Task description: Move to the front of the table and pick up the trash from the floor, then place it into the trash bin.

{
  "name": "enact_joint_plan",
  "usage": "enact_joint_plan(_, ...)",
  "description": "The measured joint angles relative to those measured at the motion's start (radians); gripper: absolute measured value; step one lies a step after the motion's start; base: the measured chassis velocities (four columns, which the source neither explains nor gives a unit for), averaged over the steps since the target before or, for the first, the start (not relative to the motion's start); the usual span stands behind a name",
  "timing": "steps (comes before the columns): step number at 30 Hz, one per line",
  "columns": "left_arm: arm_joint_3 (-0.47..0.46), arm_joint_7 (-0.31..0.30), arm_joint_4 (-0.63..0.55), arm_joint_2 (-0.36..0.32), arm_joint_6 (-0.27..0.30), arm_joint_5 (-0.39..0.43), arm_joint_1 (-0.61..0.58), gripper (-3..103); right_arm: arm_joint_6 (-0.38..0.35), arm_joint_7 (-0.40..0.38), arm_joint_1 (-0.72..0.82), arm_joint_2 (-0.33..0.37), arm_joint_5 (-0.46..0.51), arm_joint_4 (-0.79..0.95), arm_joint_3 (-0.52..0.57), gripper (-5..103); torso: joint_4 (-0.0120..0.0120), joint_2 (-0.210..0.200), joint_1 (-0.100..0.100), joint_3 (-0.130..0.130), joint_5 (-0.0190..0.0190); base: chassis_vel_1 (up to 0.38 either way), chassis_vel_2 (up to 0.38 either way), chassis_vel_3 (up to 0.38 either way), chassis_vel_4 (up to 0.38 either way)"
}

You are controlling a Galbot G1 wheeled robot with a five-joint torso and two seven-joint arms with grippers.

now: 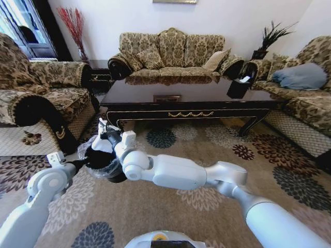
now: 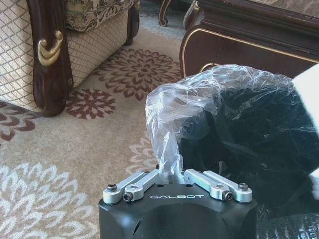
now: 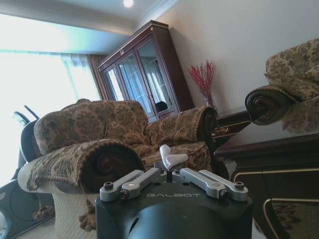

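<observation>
Right arm reached across the robot's front toward its left, with the right gripper just over the trash bin. In the right wrist view the right gripper pointed up toward the armchair and cabinet, its fingers drawn together and clamped on a small white piece of trash; what kind of piece it was could not be told. In the head view the white bit at the fingertips sat above the bin's open mouth, not yet inside.

Left gripper was at the bin's left side. In the left wrist view the left gripper had its fingers pinched onto the clear liner bag ruffled at the rim, the bin's black inside right beyond.

Bin stood on the floor, patterned beige carpet, by the front left corner of the table and near the armchair on the robot's left. Table was dark glossy wood with gold trim; a black tissue box sat on its far right end. Sofa stood behind the table.
</observation>
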State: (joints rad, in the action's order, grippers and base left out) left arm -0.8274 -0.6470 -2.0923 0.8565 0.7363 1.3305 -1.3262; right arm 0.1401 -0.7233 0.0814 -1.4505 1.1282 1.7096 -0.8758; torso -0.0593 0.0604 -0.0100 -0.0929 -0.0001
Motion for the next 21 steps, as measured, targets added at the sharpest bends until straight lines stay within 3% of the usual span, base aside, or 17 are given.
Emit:
enact_joint_plan(1,-0.003,0.000,-0.001,-0.001,0.000,0.000,-0.004,2,0.000,-0.001,0.004,-0.002,-0.001,0.000,-0.008,-2,0.0000,0.000,0.000,0.000,0.0000,0.000,0.000,0.000,0.000)
enact_joint_plan(3,-0.008,0.001,-0.004,-0.001,0.000,0.000,-0.011,2,0.000,-0.002,0.012,-0.003,-0.006,0.000,-0.018,8,0.0000,0.000,0.000,0.000,0.0000,0.000,0.000,0.000,0.000)
enact_joint_plan(8,-0.011,0.001,-0.009,0.001,0.000,-0.002,-0.020,2,0.000,-0.009,0.023,-0.001,-0.017,0.003,-0.025,19,0.0000,0.000,0.000,0.000,0.0000,0.000,0.000,0.000,0.000)
enact_joint_plan(13,-0.012,0.001,-0.013,0.008,-0.001,-0.006,-0.025,2,0.000,-0.015,0.036,-0.001,-0.037,-0.001,-0.031,46,0.0000,0.000,0.000,0.000,0.0000,0.000,0.000,0.000,0.000)
enact_joint_plan(15,-0.012,0.001,-0.014,0.009,-0.001,-0.007,-0.027,2,-0.001,-0.016,0.037,-0.002,-0.038,-0.001,-0.033,46,0.0000,0.000,0.000,0.000,0.0000,0.000,0.000,0.000,0.000)
enact_joint_plan(17,-0.012,0.002,-0.014,0.009,-0.001,-0.008,-0.028,2,-0.001,-0.016,0.037,-0.005,-0.041,-0.001,-0.038,57,0.0000,0.000,0.000,0.000,0.0000,0.000,0.000,0.000,0.000)
enact_joint_plan(19,-0.012,0.002,-0.014,0.010,-0.001,-0.008,-0.028,2,-0.002,-0.016,0.037,-0.006,-0.042,-0.001,-0.040,57,0.0000,0.000,0.000,0.000,0.0000,0.000,0.000,0.000,0.000)
enact_joint_plan(20,-0.012,0.002,-0.015,0.010,-0.001,-0.008,-0.029,2,-0.002,-0.016,0.037,-0.011,-0.044,-0.004,-0.042,68,-0.0001,0.000,0.000,0.000,0.0000,0.000,0.000,0.000,0.000)
enact_joint_plan(21,-0.013,0.002,-0.015,0.010,-0.001,-0.009,-0.031,2,-0.002,-0.017,0.037,-0.016,-0.044,-0.006,-0.044,68,0.0000,0.000,0.000,0.000,0.0000,0.000,0.000,0.000,0.000)
